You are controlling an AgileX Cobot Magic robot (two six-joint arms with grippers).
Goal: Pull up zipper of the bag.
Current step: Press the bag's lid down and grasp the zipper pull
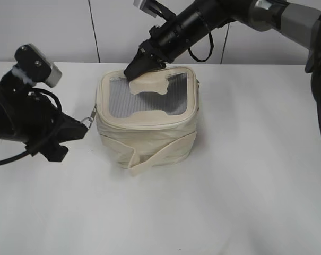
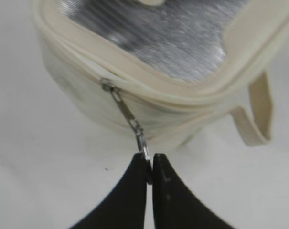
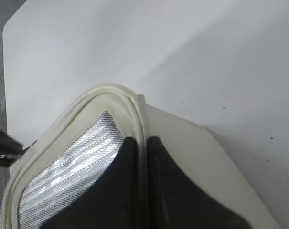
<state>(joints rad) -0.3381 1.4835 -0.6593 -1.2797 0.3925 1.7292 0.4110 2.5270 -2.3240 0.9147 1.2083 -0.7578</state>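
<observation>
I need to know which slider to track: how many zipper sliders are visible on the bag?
1: a silver slider on the bag's left side, its pull pinched by the left gripper. Others may be hidden.

Fingers (image 2: 134, 191) pinching zipper (image 2: 127, 114) pull

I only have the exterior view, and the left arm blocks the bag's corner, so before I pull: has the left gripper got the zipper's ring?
Observer: Yes. In the left wrist view the left gripper is shut on the ring pull.
Operator: Is the pull slack or tight?
Observer: It runs in a straight line from the slider to the fingertips, so it looks taut.
Operator: And is the right arm just resting on the lid?
Observer: No. In the right wrist view the right gripper pinches the lid rim, with one finger on the mesh window side and the other outside.
</observation>
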